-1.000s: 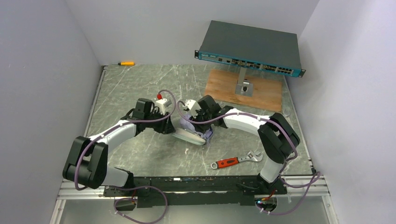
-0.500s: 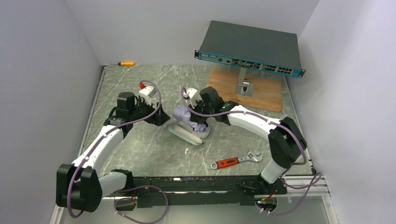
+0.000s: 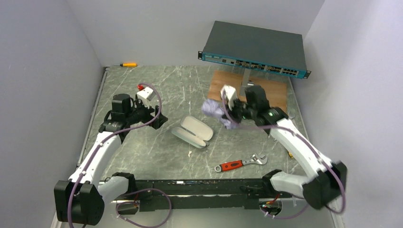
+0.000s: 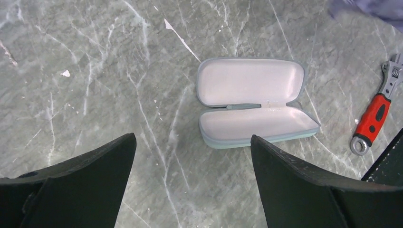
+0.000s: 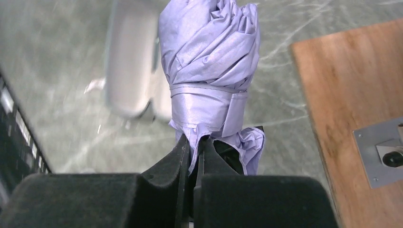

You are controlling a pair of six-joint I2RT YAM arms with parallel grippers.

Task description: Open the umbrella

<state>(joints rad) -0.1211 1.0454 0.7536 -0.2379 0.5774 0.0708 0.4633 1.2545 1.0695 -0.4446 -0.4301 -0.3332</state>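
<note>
The folded umbrella (image 3: 214, 110) is a crumpled lavender bundle with a strap round it, hanging above the table right of centre. My right gripper (image 3: 231, 119) is shut on the fabric at its lower end. In the right wrist view the umbrella (image 5: 209, 71) sticks out past the closed gripper (image 5: 197, 142), with a fold of black lining showing beside one finger. Its shaft and handle are hidden. My left gripper (image 3: 159, 118) stands open and empty, left of the case; the left wrist view shows the gripper (image 4: 191, 142) wide apart with the open case in view on the marble.
A pale clamshell case (image 3: 192, 131) lies open and empty mid-table, also the case (image 4: 254, 102). A red-handled wrench (image 3: 240, 164) lies near the front. A wooden board (image 3: 252, 92) carries a stand with a network switch (image 3: 256, 47). A screwdriver (image 3: 128, 64) lies back left.
My right gripper shut on the umbrella, lifted it out of the case and carried it right. My left gripper opened and drew back to the left.
</note>
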